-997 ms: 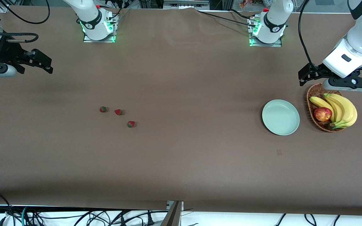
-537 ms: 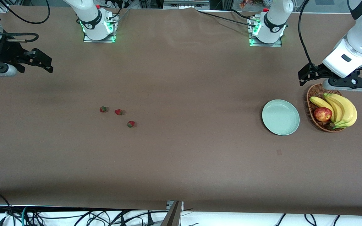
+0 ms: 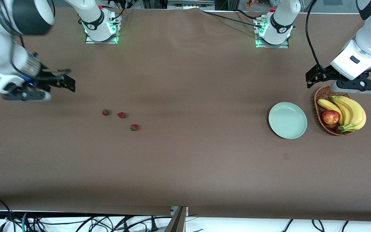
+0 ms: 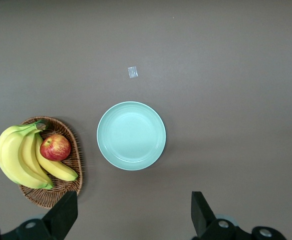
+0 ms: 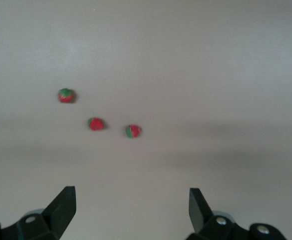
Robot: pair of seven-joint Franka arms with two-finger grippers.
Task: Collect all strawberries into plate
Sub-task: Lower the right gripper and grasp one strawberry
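Red strawberries, three of them, lie loose on the brown table toward the right arm's end: one (image 3: 105,112), a second (image 3: 121,115) just beside it at its 3 o'clock, and a third (image 3: 134,127) at about 4 o'clock from that, nearest the front camera. None is in the plate (image 3: 287,120), which sits bare well apart toward the left arm's end, with the wicker basket (image 3: 321,96) of bananas (image 3: 349,111) and an apple (image 3: 330,117) just beside it at its 3 o'clock.

The right gripper (image 3: 61,80) hangs over bare table at roughly 10 o'clock from the berries, fingers spread wide and holding nothing, seemingly lined up to approach the cluster; its wrist view frames all three between the fingertips. The left gripper (image 3: 314,75) waits over the basket's rim, jaws likewise wide apart and empty, probably parked clear of the plate so deliveries have room.
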